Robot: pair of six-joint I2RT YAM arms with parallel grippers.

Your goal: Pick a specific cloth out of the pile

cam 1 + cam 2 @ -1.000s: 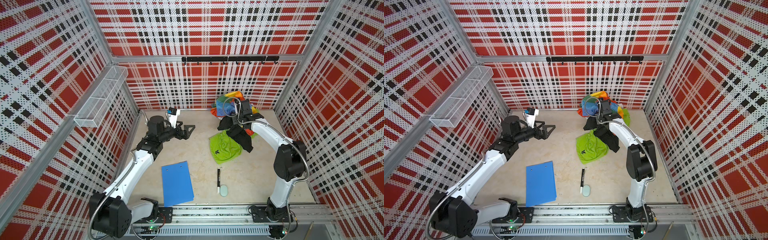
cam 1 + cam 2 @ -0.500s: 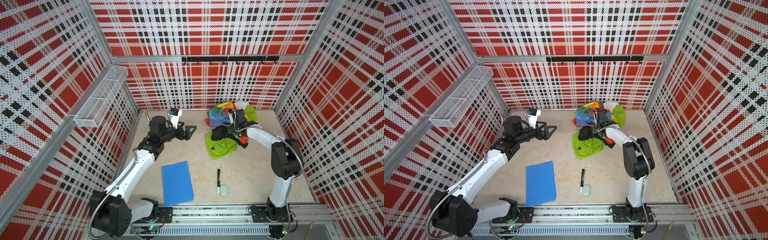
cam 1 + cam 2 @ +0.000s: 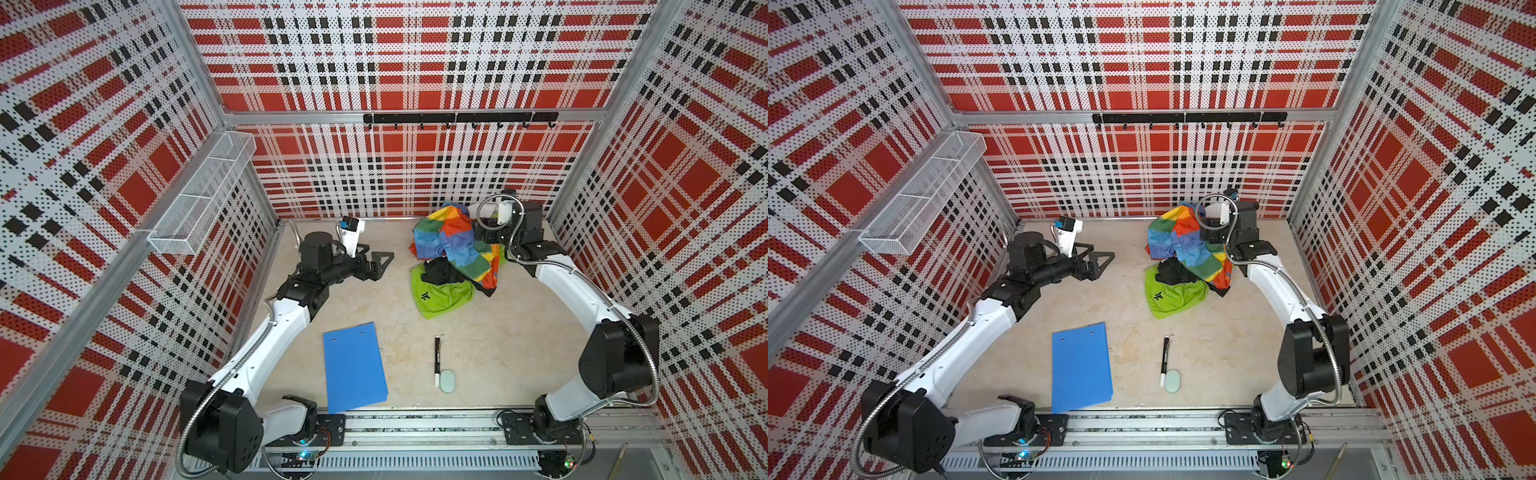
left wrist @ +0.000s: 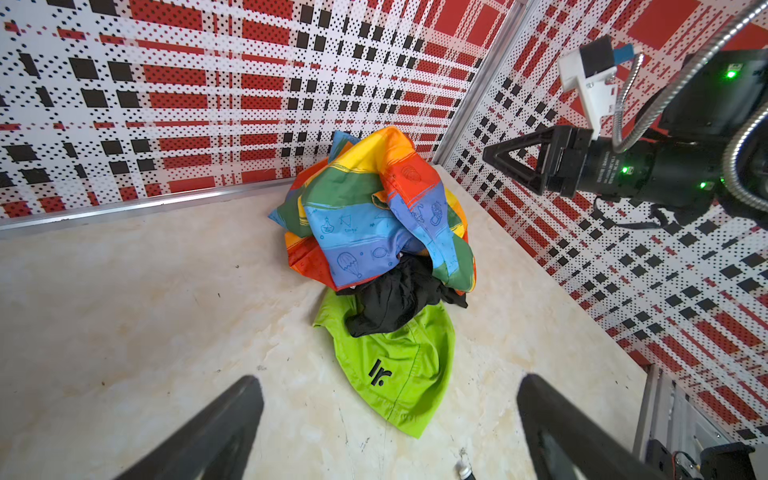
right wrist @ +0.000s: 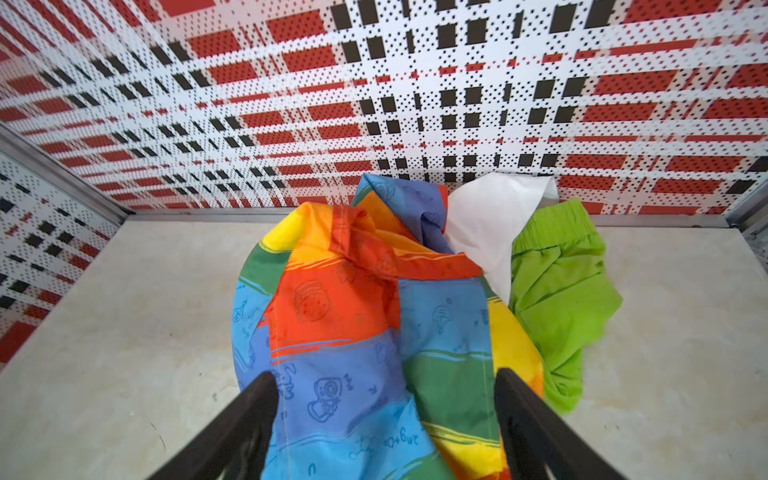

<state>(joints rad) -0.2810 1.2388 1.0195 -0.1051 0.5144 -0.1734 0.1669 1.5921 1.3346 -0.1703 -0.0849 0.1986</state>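
The pile sits at the back right of the floor. The cloth, lime green with a small black logo, pokes out from under the black cloth toward the front; it also shows as the cloth and the cloth. A rainbow patchwork cloth is draped over the top, with a white cloth behind it. My right gripper hovers open over the rainbow cloth, gripping nothing. My left gripper is open left of the pile, and in its wrist view the left gripper faces the green cloth.
A blue clipboard lies at the front, with a black marker and a pale green eraser to its right. A wire basket hangs on the left wall and a black hook rail on the back wall.
My right gripper has opened and let go of the rainbow cloth, which now lies spread over the pile. The right arm swung to the right. The left arm has barely moved.
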